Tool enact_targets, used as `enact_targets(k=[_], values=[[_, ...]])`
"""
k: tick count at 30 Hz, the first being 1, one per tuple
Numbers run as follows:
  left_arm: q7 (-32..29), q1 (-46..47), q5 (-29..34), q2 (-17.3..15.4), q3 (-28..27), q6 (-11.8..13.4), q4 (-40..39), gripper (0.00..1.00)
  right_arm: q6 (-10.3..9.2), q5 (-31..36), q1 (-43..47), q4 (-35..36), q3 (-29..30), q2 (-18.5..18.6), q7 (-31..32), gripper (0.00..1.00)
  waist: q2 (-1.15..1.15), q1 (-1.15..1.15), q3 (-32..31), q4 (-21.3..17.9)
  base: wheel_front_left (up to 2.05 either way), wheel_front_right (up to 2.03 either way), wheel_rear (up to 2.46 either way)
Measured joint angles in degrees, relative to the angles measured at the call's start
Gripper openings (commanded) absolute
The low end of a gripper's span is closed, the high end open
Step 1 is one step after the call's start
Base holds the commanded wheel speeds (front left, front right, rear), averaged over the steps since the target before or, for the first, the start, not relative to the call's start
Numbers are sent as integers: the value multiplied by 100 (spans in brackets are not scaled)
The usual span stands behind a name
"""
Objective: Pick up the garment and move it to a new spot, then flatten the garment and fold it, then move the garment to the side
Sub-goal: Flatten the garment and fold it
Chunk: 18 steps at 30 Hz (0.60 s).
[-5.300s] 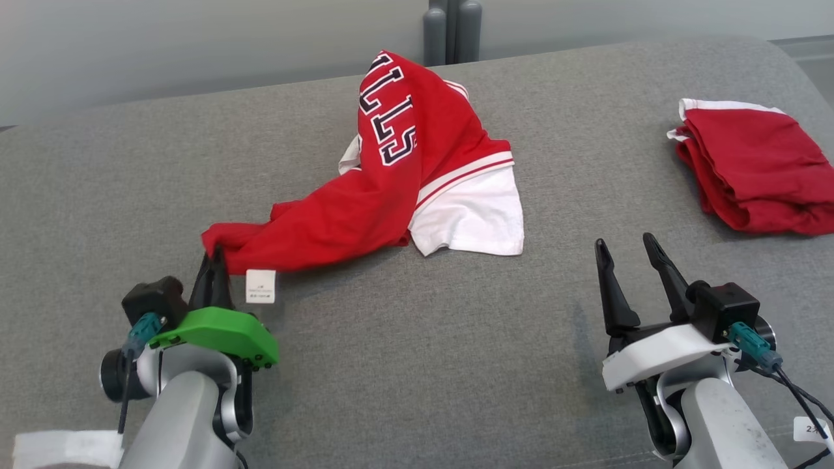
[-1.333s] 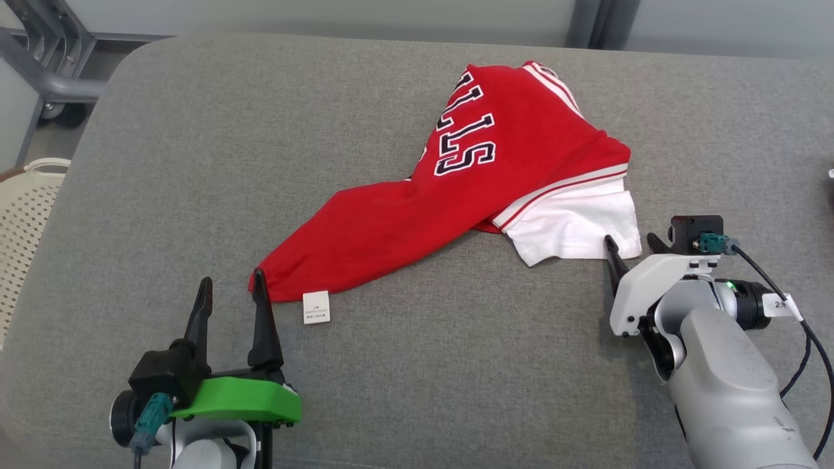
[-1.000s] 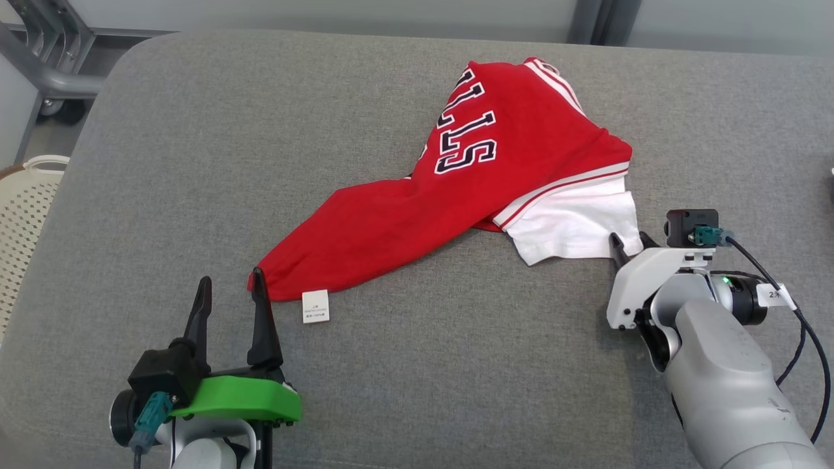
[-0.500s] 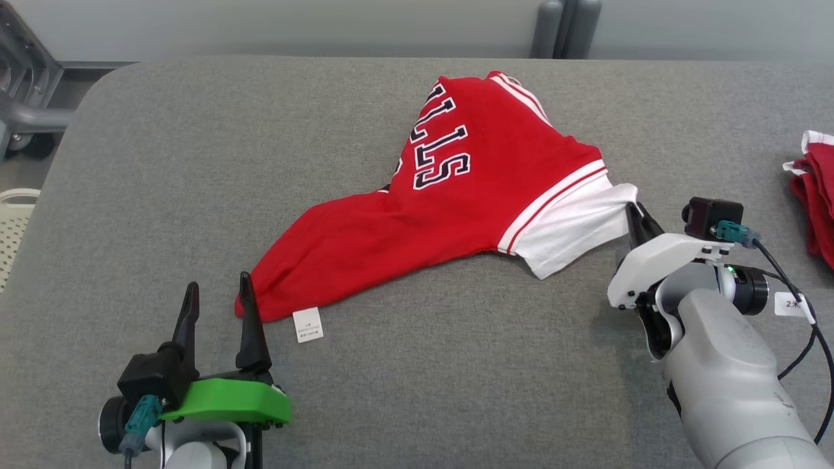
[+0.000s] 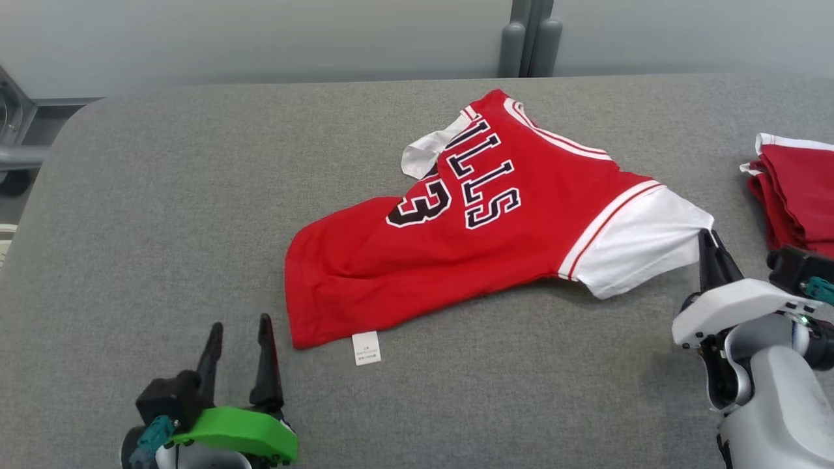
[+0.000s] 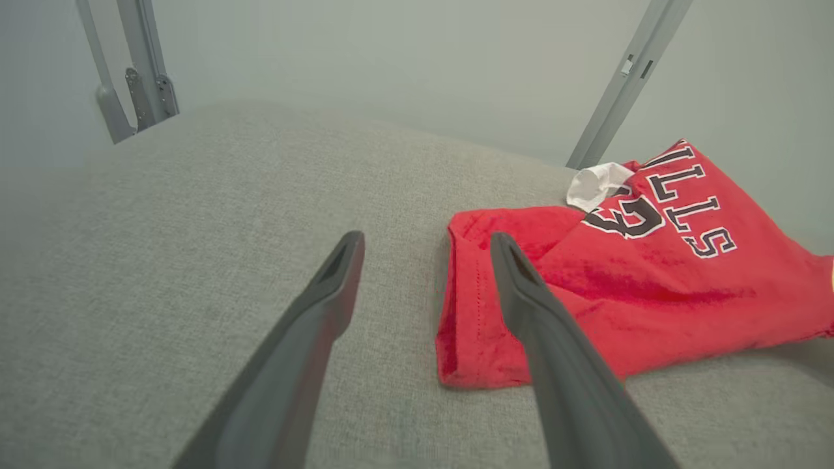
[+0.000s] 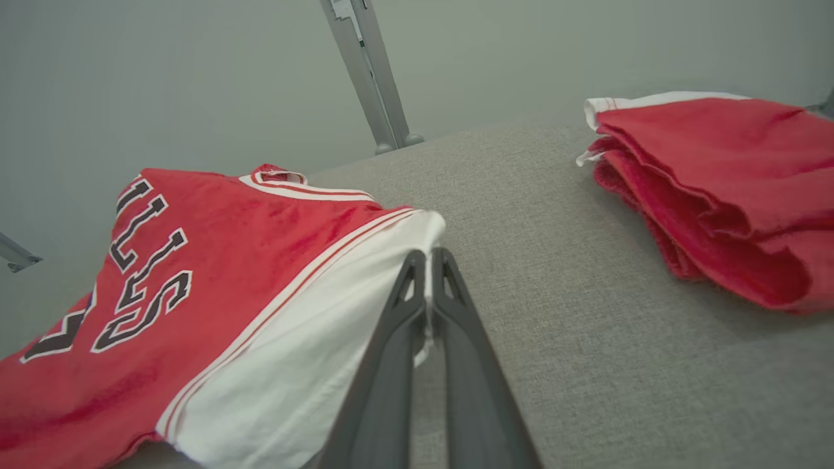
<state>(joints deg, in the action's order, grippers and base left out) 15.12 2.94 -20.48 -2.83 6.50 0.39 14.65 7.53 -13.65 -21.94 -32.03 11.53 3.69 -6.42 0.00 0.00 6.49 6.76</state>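
Note:
The garment (image 5: pixel 482 247) is a red jersey with dark lettering and white sleeves, lying spread on the grey cushion (image 5: pixel 163 195). My right gripper (image 5: pixel 707 236) is shut on the edge of the jersey's white sleeve (image 5: pixel 642 244), lifting it slightly; the right wrist view shows the garment (image 7: pixel 215 286) with white cloth pinched at the closed tips of the right gripper (image 7: pixel 429 255). My left gripper (image 5: pixel 238 324) is open and empty, just left of the red hem, near the white tag (image 5: pixel 365 347). The left wrist view has the garment (image 6: pixel 606 286) to the right of the left gripper (image 6: pixel 427 241).
A second red garment (image 5: pixel 791 192), folded, lies at the right edge of the cushion, also in the right wrist view (image 7: pixel 723 189). Grey posts (image 5: pixel 524 39) stand behind the cushion. A metal frame (image 5: pixel 10 137) is at the far left.
My right gripper closed on the white sleeve and pulled it rightward, spreading the jersey so the number shows. The head camera turned left, then partly back right. The left gripper opened.

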Motion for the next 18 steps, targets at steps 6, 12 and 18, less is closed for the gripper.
enact_targets(k=[6,12,18], values=[[-420,-20,-377,4,296,-364,625,100,-2,-86,795,1304,308,-68,453,0,0,0,-68,-63,0,0,0],[-660,158,-751,3,635,-445,1147,100,-3,-242,1060,1731,219,-85,636,0,0,0,-76,-124,0,0,0],[-755,509,-1014,3,949,-476,1568,100,-3,-332,1116,1830,100,-89,636,0,0,0,-26,-205,0,0,0]])
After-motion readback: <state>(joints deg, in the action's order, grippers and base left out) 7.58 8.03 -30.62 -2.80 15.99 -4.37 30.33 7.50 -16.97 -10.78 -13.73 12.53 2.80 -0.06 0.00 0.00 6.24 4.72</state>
